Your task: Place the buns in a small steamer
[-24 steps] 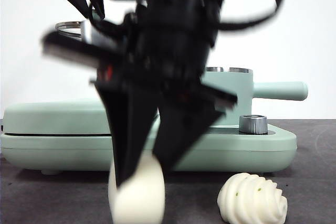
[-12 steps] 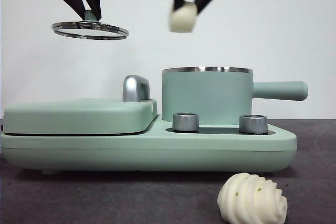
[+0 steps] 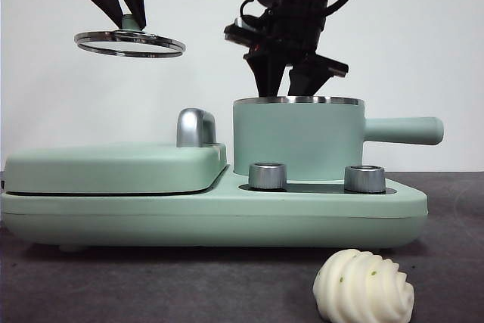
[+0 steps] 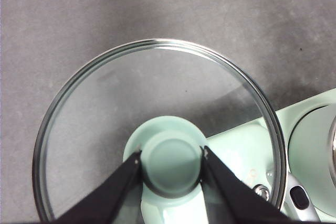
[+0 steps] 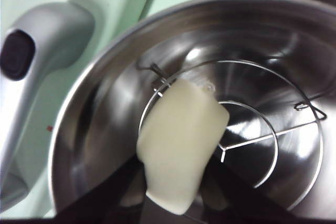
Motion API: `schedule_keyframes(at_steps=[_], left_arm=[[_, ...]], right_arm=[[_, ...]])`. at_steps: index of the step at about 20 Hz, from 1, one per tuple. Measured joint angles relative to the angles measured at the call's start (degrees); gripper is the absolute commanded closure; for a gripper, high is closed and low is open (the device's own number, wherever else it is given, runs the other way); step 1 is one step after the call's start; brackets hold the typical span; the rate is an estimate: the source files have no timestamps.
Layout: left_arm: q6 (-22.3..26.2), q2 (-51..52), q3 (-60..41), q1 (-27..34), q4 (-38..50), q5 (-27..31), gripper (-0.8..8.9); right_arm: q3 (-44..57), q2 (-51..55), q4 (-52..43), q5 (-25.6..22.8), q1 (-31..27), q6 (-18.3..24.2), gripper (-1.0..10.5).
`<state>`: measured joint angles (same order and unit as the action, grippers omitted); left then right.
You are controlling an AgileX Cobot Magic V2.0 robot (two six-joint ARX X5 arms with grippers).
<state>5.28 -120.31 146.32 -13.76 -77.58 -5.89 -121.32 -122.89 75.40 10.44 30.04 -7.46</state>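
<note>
The mint green small steamer [image 3: 299, 138] stands on the cooker base, its steel inside and wire rack [image 5: 273, 140] showing in the right wrist view. My right gripper [image 3: 286, 90] reaches down into its rim and is opening to release the smooth white bun [image 5: 181, 142] onto the rack. The spiral-ridged bun [image 3: 364, 287] with green flecks lies on the dark table in front. My left gripper [image 3: 130, 17] is shut on the green knob [image 4: 172, 162] of the glass lid [image 3: 130, 42] and holds it high at the left.
The flat mint griddle lid [image 3: 113, 168] with its chrome handle [image 3: 195, 127] sits left of the steamer. Two steel knobs [image 3: 267, 175] stand on the base [image 3: 212, 217]. The steamer's long handle [image 3: 401, 130] points right.
My right gripper lifted the smooth bun off the table, carried it up over the steamer, then lowered it into the pot's mouth. The left gripper and lid stayed still.
</note>
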Motion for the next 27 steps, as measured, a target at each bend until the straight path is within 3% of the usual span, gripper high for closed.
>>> schedule_keyframes(at_steps=[5,9,13,15,18,22,27], left_arm=[[0.0,0.0,0.0,0.0,0.0,0.0,7.63],[0.0,0.0,0.0,0.0,0.0,0.0,7.63],[-0.1,0.0,0.0,0.0,0.0,0.0,7.63],[-0.2,0.0,0.0,0.0,0.0,0.0,7.63],[-0.2,0.0,0.0,0.0,0.0,0.0,7.63],[-0.2,0.0,0.0,0.0,-0.2,-0.1,7.63],[-0.2,0.0,0.0,0.0,-0.2,-0.3,7.63]], right_arm=[[0.0,-0.7,-0.8,0.0,0.0,0.2,5.8],[-0.6,-0.7,-0.2,0.0,-0.2,0.2,5.3],[-7.9,-0.7,1.5,0.0,-0.7,0.2,5.2],[-13.2,-0.4,1.5,-0.6,-1.0,0.2,5.2],[-13.2,3.9,1.5,-2.9,-1.0,0.2,5.2],[-2.3,16.0,1.5,-4.4,-0.9,0.2,5.0],[21.9,37.1,1.5,-4.5,-0.3,-0.3,5.0]])
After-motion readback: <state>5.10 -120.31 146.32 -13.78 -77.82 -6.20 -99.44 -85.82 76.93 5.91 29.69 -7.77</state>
